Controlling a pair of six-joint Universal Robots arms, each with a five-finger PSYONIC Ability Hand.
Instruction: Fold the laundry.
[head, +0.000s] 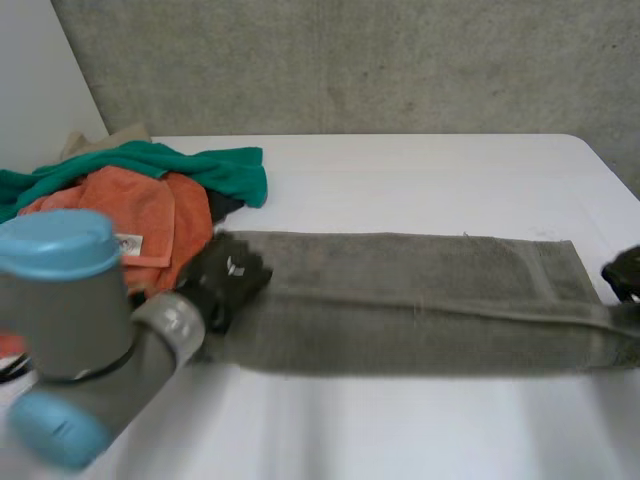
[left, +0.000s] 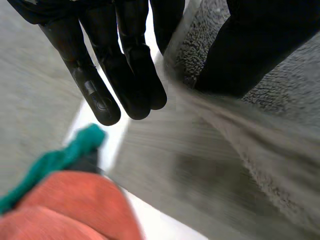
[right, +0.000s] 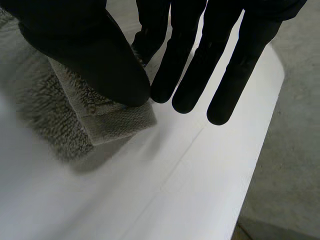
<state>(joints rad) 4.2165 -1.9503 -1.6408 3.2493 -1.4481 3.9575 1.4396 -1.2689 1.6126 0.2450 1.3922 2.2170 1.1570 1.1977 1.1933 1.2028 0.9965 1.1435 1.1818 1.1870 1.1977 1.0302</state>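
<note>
Soft, even light; dim shadow under towel (right: 112, 117)

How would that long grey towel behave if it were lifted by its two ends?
Probably floppy: the towel bends softly as the hands fold it over, so its middle would likely sag. Its thick looped pile suggests fair weight and grip, not slipperiness. Pushed across the table, it would probably bunch up.

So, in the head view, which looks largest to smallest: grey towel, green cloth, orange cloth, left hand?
Largest: grey towel.
Then green cloth and orange cloth, about alike; the left arm hides part of the orange one, so unranked.
Smallest: left hand.
</note>
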